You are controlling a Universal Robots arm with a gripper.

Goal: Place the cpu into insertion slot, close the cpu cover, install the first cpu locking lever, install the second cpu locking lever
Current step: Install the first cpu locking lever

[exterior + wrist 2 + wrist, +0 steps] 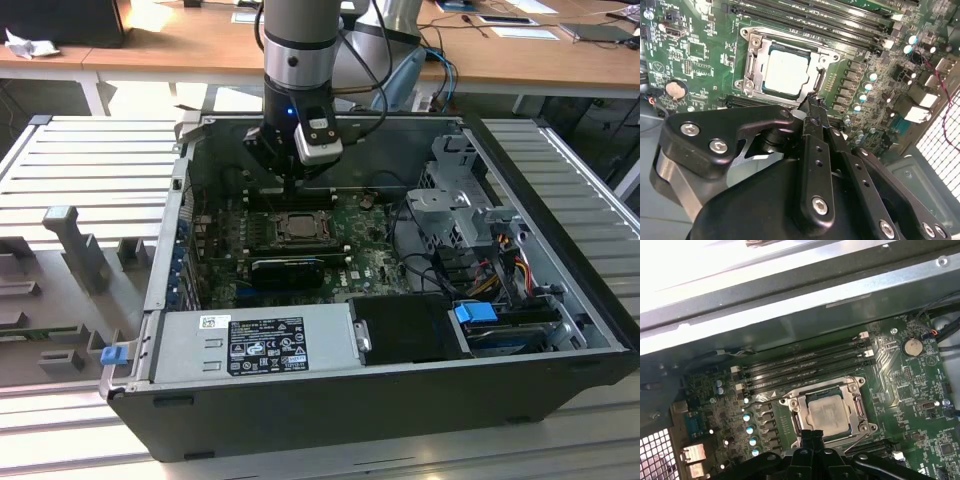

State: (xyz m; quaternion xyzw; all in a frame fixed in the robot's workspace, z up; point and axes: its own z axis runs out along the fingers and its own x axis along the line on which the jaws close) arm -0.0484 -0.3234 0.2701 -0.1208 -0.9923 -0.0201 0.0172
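gripper, fingers pressed together, poised at one edge of the closed cover, cpu lying flat just beyond.

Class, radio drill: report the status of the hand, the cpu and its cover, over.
Status: hand shut, tips beside cpu cover. Seated cpu shows through cover's window, cover down over it. Nothing in the way.

Silver-grey arm, black cables, black pincer with silver screws.
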